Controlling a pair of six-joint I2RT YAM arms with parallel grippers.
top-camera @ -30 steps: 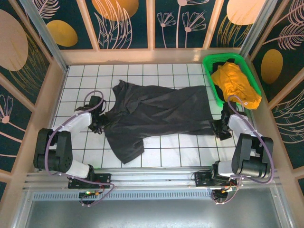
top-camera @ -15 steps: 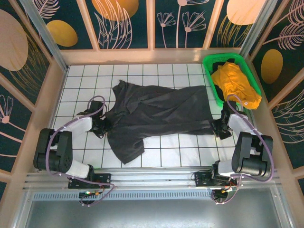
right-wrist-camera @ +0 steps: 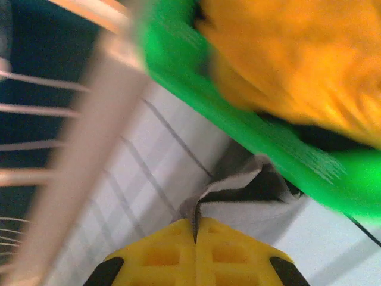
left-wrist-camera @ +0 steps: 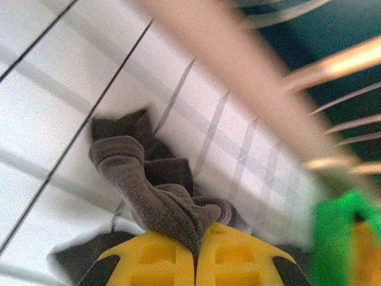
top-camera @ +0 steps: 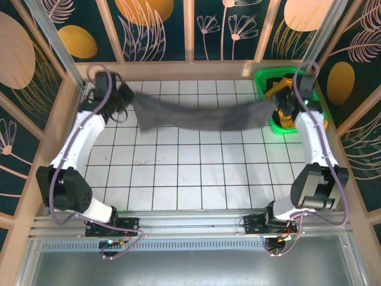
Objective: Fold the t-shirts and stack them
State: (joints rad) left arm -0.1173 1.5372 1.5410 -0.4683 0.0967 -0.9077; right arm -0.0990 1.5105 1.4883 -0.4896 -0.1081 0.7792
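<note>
The dark charcoal-grey t-shirt hangs stretched in the air across the far part of the table, held at both ends. My left gripper is shut on its left end, where bunched grey cloth is pinched between the yellow pads. At the shirt's right end my right gripper is shut on a thin edge of the cloth between its yellow pads. The orange-yellow t-shirt lies in the green basket at the far right.
White tiled table top lies below the raised shirt. The green basket sits close beside my right gripper. A low wooden ledge and patterned wall panels close off the back and sides.
Both arms have swung from the near part of the table up to the far side, lifting the dark shirt off the tiles. It now hangs taut between the two grippers instead of lying spread out.
</note>
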